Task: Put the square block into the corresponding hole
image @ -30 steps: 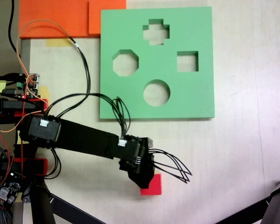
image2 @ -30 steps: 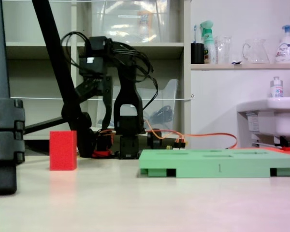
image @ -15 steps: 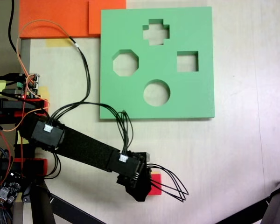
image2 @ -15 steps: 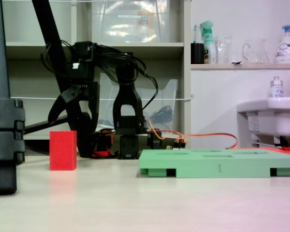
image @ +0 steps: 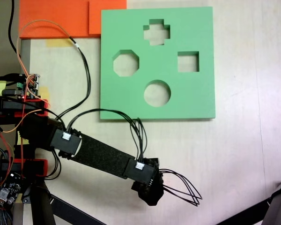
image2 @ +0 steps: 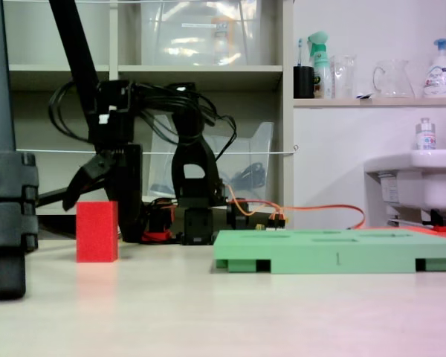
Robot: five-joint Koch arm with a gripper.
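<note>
pale table point(image: 234, 154), green foam board point(image: 196, 98) near far edge, orange foam sheets point(image: 56, 16) at far-left corner, red cube point(image2: 97, 231) near front edge

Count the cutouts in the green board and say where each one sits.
4, seen in the top-down fixed view of the green board: cross-shaped cutout at top, octagonal cutout at left, square cutout at right, round cutout at bottom.
</note>
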